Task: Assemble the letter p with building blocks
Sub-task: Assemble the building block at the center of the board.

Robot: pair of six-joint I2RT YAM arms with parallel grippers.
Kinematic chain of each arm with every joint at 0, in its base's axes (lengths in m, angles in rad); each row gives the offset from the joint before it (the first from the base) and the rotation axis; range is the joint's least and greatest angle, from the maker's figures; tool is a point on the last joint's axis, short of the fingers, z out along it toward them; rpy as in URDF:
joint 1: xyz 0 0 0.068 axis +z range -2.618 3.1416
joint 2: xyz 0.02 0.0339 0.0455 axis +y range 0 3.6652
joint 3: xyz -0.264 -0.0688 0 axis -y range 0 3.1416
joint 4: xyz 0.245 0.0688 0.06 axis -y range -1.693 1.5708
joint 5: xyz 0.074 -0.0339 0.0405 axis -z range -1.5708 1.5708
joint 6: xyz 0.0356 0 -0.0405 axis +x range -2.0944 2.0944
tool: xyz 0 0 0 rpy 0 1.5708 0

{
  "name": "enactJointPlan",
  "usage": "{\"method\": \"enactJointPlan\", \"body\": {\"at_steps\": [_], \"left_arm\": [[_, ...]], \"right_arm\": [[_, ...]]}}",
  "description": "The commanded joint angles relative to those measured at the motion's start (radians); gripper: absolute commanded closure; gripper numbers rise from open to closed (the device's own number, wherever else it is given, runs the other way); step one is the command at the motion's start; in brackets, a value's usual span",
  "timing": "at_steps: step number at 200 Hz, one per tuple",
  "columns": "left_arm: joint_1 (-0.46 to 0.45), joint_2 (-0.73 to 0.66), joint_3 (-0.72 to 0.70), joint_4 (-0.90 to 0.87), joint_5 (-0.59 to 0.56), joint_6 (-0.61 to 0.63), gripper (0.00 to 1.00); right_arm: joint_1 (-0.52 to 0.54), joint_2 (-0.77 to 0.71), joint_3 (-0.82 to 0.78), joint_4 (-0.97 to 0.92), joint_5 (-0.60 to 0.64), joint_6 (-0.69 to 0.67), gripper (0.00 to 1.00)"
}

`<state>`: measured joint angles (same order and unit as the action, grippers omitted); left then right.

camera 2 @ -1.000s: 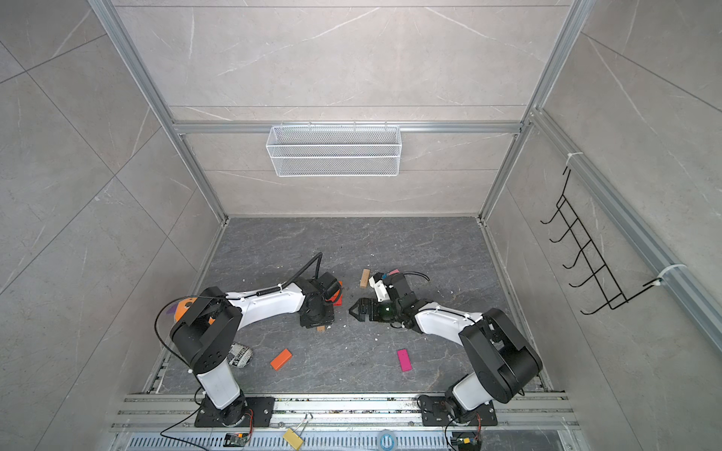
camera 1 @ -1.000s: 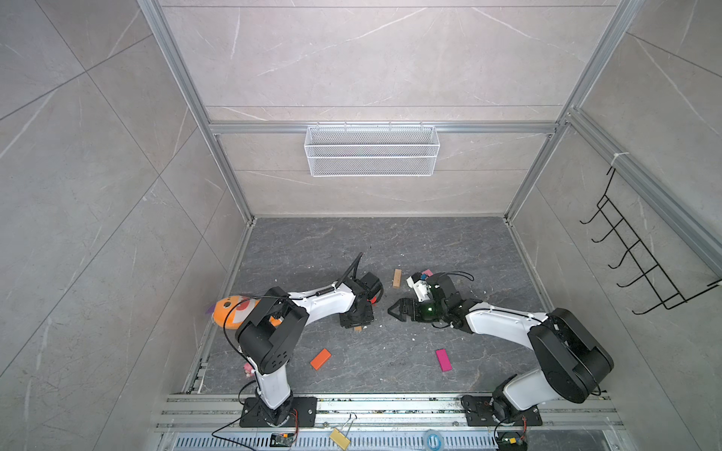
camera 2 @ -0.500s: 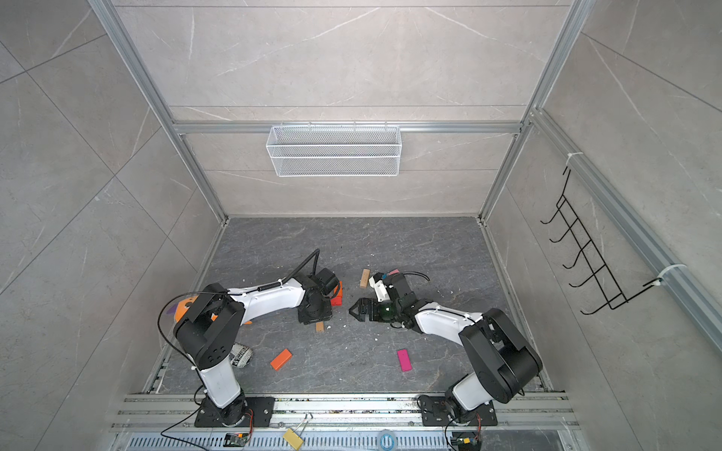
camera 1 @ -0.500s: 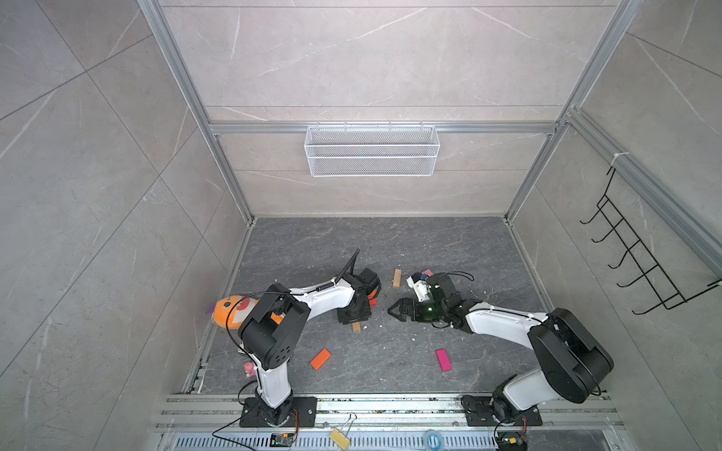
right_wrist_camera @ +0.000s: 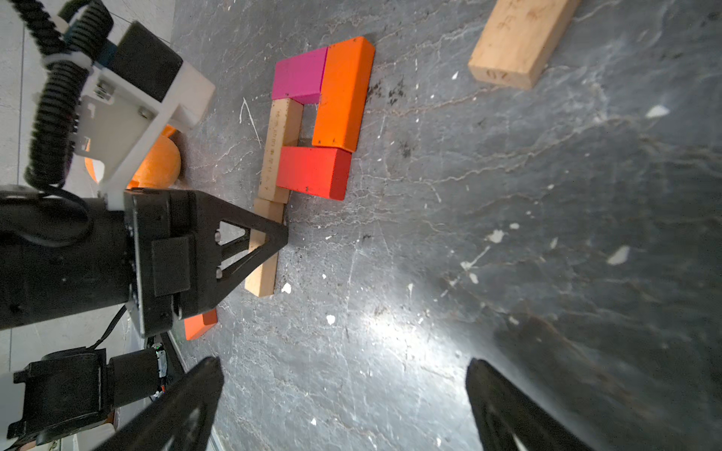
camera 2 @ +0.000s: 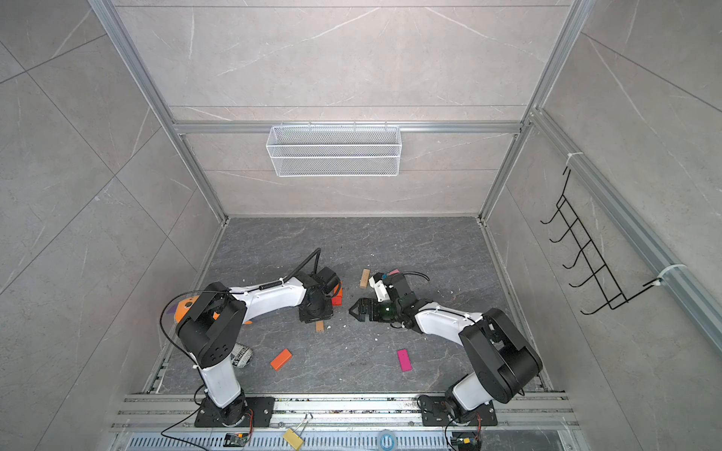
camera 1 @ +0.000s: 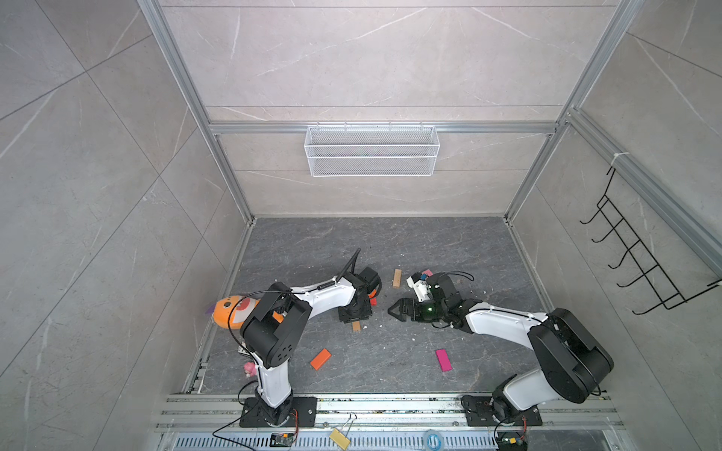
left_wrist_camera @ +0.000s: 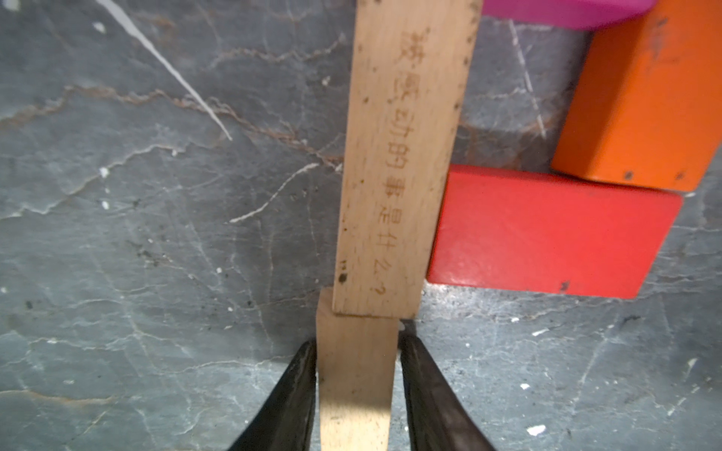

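Left gripper [left_wrist_camera: 357, 341] is clamped on the lower tan block [left_wrist_camera: 355, 394], one finger on each long side. The block lies flat on the counter [right_wrist_camera: 508, 242].

Change versus a second ago is small: the left arm has crept a touch toward the loop and the grip is the same. The held block's far end meets the near end of the upper tan block [left_wrist_camera: 402, 156], straight ahead of the tips. The joint isn't clean, since the held block sits slightly off to the side away from the red block [left_wrist_camera: 547, 230]. Whether the ends overlap or only touch, I cannot tell.

Ahead and to one side of the tips the loop is closed: red block, orange block [left_wrist_camera: 648, 97] and magenta block [left_wrist_camera: 566, 11], all touching. So the letter p [right_wrist_camera: 281, 148] looks done bar stem alignment. I judge this the last placement, needing a small sideways nudge and then a release. The risk is that letting go drags the stem crooked.

Right gripper [right_wrist_camera: 344, 363] is spread wide and empty, aimed at the figure, unchanged. A spare tan block [right_wrist_camera: 519, 39] lies well ahead of it. A spare orange block [camera 1: 320, 359] and a spare magenta block [camera 1: 443, 359] lie behind both grippers.
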<state>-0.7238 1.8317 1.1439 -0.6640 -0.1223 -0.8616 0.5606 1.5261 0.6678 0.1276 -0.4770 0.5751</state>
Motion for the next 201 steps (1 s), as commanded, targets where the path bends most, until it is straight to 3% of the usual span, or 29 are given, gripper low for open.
{"method": "enactJointPlan", "body": {"at_steps": [1,201], "left_arm": [[0.005,0.028,0.005,0.006,0.011,0.019,0.6],[0.003,0.028,-0.013,0.043,0.04,0.055,0.61]], "right_arm": [[0.004,-0.003,0.025,-0.022,-0.009,-0.013,0.0],[0.009,0.006,0.032,-0.03,-0.003,-0.017,0.0]]}}
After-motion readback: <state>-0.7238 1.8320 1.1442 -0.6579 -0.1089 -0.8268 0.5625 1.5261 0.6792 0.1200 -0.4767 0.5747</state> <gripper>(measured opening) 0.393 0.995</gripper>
